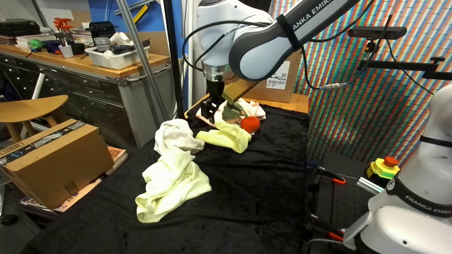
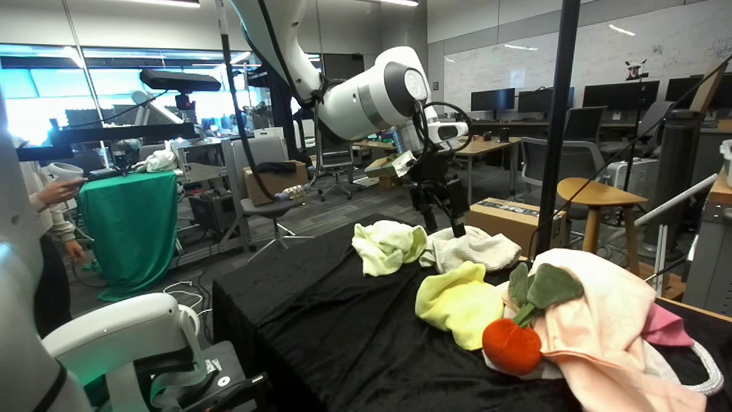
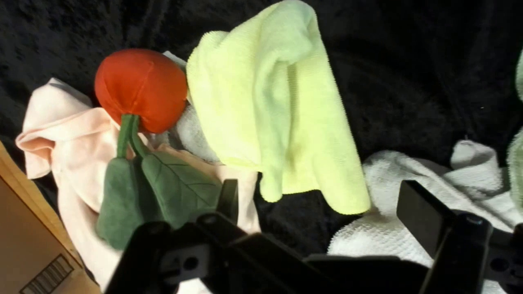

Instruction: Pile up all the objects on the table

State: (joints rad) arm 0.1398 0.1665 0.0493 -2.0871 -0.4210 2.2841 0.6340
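Black two-fingered gripper (image 2: 444,226) spread wide above the black velvet-topped table (image 1: 261,204)

The gripper hangs from the white robot arm (image 2: 361,107), released, its finger pads (image 3: 425,216) well apart. In the wrist view, one finger crosses in front of the rumpled off-white towelling cloth (image 2: 473,250) (I can't tell from here whether a fingertip touches it), the other in front of the smooth pale pink cloth (image 2: 595,326).

The soft pieces lie on the table in two groups. In one, the round orange-red stuffed ball (image 2: 510,346) sits at the pale pink cloth's edge, its dark green fabric leaves (image 3: 175,188) lying on that cloth. The folded bright yellow cloth (image 2: 457,303) is just beside the ball, with a patch of white fabric (image 3: 196,134) showing between them. On the side away from the ball, a deep pink cloth piece (image 2: 666,327) peeks out near a loop of white braided cord (image 2: 709,369).

In the other, the crumpled pale yellow-green cloth (image 1: 173,187) touches the off-white one. Past the table's edge sits a brown cardboard box (image 1: 65,169).
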